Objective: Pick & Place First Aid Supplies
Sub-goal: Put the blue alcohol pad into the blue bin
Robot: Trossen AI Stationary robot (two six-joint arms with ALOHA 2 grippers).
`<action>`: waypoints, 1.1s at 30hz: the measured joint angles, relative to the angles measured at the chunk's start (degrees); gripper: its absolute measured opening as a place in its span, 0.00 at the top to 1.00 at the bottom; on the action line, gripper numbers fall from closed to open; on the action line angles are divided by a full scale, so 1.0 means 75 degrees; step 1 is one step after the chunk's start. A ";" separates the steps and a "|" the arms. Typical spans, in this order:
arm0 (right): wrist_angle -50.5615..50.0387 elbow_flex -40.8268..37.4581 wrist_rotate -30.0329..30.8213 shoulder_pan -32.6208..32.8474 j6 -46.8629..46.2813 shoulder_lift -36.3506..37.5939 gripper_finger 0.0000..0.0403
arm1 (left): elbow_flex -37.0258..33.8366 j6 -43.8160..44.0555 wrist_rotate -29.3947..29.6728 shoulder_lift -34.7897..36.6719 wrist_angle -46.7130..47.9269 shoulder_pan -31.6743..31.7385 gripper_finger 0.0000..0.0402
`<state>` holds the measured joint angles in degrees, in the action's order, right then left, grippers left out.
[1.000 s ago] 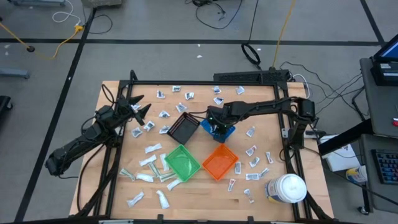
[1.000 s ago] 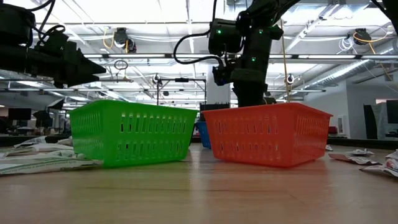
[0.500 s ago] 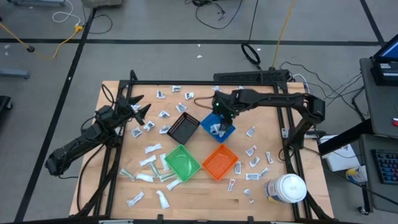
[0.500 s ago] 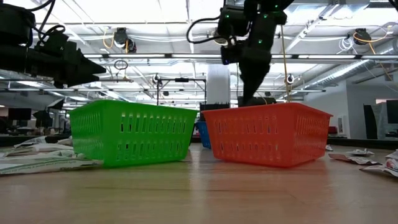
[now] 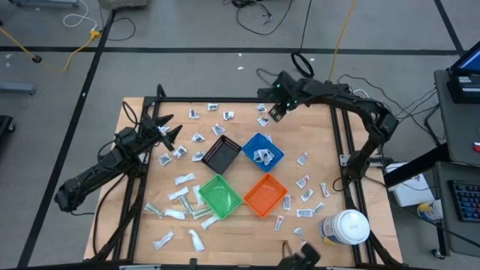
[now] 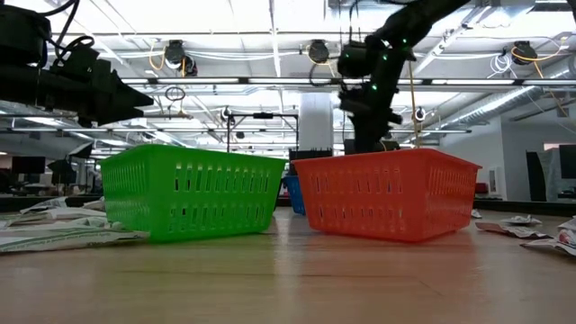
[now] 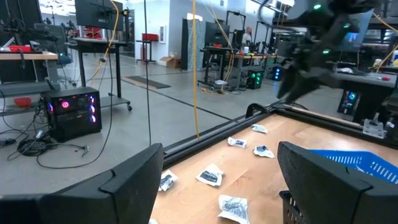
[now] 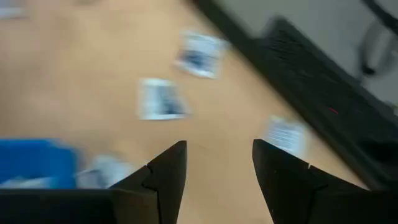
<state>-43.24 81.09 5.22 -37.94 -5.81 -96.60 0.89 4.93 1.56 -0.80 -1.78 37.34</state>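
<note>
High view: with your right gripper (image 5: 271, 114) empty, jaws parted, above far-edge packets (image 5: 262, 120), center over one before descending; left gripper (image 5: 171, 132) waits, jaws wide.

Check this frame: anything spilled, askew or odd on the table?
Nothing looks damaged. The first aid supplies lie scattered loose across the table, which fits the sorting job. A few already sit in the blue bin. The white jar stands upright by the table's corner.
</note>
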 joint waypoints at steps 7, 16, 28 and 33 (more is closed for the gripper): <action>0.0318 -0.0004 0.0721 -0.1096 -0.0572 -0.0003 0.55 | 0.0000 0.0000 0.0000 0.0000 -0.0006 0.0000 0.19; 0.1117 0.0008 0.0675 -0.1368 -0.0892 -0.0527 0.55 | 0.0000 0.0000 0.0002 0.0000 -0.0012 0.0002 0.19; 0.1151 -0.0004 0.0670 -0.1240 -0.0580 -0.2131 0.55 | 0.0000 0.0000 0.0003 0.0000 -0.0018 0.0001 0.19; 0.0872 0.0012 0.0258 -0.1246 -0.0857 -0.2559 0.55 | 0.0000 0.0000 0.0003 0.0000 -0.0018 0.0001 0.19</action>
<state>-36.70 81.17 7.16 -47.29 -12.24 -115.79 0.89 4.93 1.58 -0.80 -1.91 37.35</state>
